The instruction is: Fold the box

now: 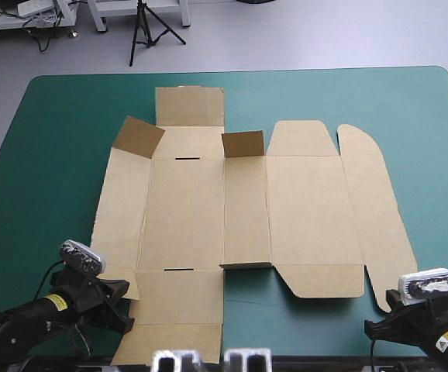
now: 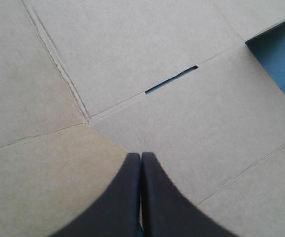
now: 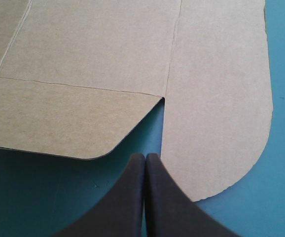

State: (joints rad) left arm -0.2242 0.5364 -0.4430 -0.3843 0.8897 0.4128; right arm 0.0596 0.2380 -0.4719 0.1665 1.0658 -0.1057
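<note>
The teal-green cover [image 1: 46, 155] of the table spreads wide before me. On it lies the box [image 1: 309, 209], a large cut sheet of brown board, opened out almost wholly flat. It sits at the middle of the table, its left half reaching down to the near edge between my two arms.

Its right end is one long panel with rounded corners [image 1: 375, 201], flat on the cover. Along the far side, two small square flaps are raised and tilted: one at the far left corner [image 1: 139, 138], the other near the middle [image 1: 243, 144]. Every other panel lies flat or nearly flat. Two thin dark slots are cut on the creases of the left half, one far [image 1: 184, 159] and one near [image 1: 179, 270].

My left gripper [image 2: 140, 155] has its black fingers pressed together into one point, holding nothing. It is over the box's near left part, by a sharp-cornered flap [image 2: 44, 173], with the near slot just ahead. I cannot tell whether the tips touch the board.

My right gripper [image 3: 145, 157] is likewise pressed together and empty. It is over bare cover at the near right, pointing into the notch between the near flap with its rounded corner [image 3: 68, 118] and the long rounded panel.
</note>
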